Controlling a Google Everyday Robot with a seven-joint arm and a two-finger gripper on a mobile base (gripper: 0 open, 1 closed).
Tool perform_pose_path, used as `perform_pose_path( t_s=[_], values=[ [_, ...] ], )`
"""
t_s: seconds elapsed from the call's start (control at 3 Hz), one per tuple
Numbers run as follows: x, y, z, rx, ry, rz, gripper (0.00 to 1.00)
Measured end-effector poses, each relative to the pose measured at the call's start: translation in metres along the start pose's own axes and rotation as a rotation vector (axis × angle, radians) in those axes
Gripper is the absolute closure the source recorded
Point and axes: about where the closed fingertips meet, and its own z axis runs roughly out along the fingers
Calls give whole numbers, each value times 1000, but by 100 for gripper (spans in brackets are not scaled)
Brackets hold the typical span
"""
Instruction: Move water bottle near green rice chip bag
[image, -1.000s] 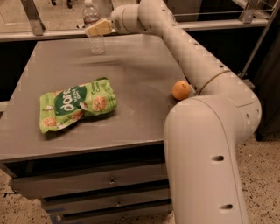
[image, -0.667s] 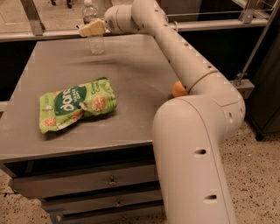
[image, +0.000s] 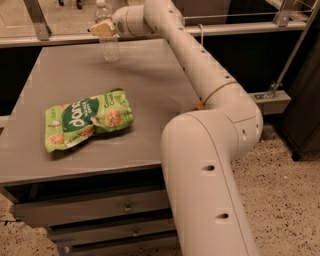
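The gripper is at the middle of the water bottle, which stands at the table's far edge. I cannot tell if it pinches the bottle. The green rice chip bag lies well apart.

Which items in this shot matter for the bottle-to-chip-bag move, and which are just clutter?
In the job:
- small clear plastic water bottle with a white cap, at the table's far edge
- crinkled bright green rice chip bag, front left
- gripper, at the bottle

Lying about:
- small orange object, mostly hidden behind the arm
- grey table, drawers
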Motion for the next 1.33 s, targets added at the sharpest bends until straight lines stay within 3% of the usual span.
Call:
perform_pose_path(
  t_s=[0.67, 1.0, 1.33],
  values=[
    [2, -2, -22, -10, -21, 34, 88],
    [-4, 10, -57, -39, -47, 41, 100],
    [-13, 37, -98, -84, -84, 41, 100]
  ],
)
